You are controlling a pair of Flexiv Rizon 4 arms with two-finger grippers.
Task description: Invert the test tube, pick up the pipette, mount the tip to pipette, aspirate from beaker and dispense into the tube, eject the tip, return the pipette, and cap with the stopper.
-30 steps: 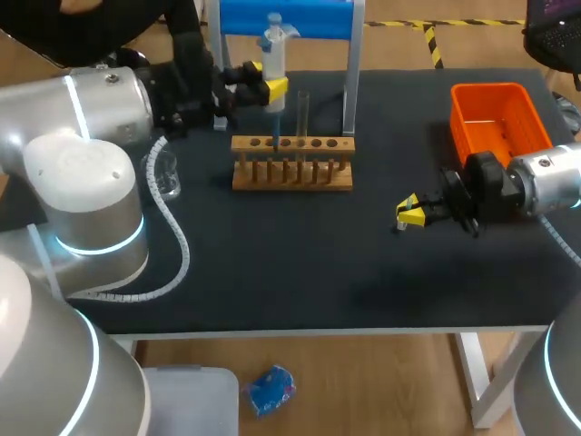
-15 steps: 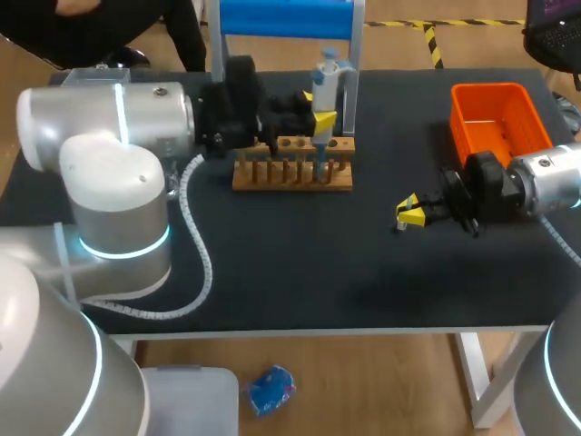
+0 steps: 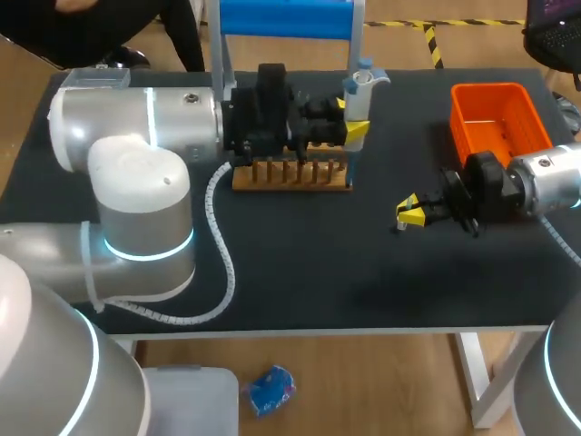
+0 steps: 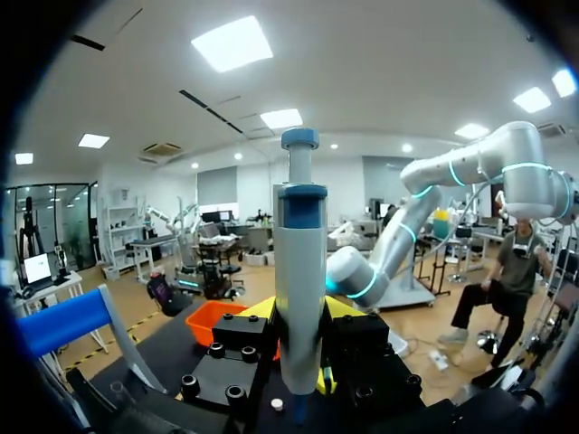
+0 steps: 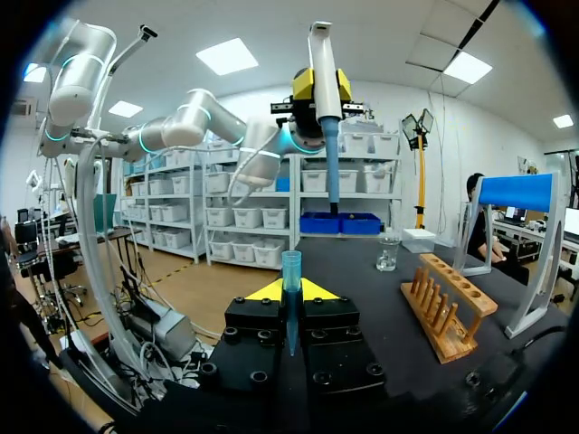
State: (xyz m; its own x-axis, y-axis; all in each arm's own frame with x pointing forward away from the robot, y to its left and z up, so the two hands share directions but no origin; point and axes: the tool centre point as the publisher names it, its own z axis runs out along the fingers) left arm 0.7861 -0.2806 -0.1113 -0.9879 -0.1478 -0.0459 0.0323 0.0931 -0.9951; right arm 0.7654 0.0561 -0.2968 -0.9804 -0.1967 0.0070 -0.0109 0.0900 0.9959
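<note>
My left gripper [image 3: 354,130] is shut on the white and blue pipette [image 3: 360,89], which stands upright just past the right end of the wooden rack [image 3: 290,174]. In the left wrist view the pipette [image 4: 299,289] rises between the yellow fingers [image 4: 342,308]. My right gripper [image 3: 408,213] hovers low over the table right of the rack, shut on a blue pipette tip [image 5: 290,269] that points down. The right wrist view shows the pipette [image 5: 323,81] high ahead of that tip. A glass beaker [image 5: 388,251] stands far behind. My left arm hides the test tube and the beaker in the head view.
An orange bin [image 3: 497,111] sits at the table's back right, behind my right arm. A blue-topped stand [image 3: 286,18] rises behind the rack [image 5: 450,303]. My left arm [image 3: 136,127] spans the table's left half above the mat.
My left arm has swung right with the pipette, from above the rack's left part to past its right end. The right arm has not moved.
</note>
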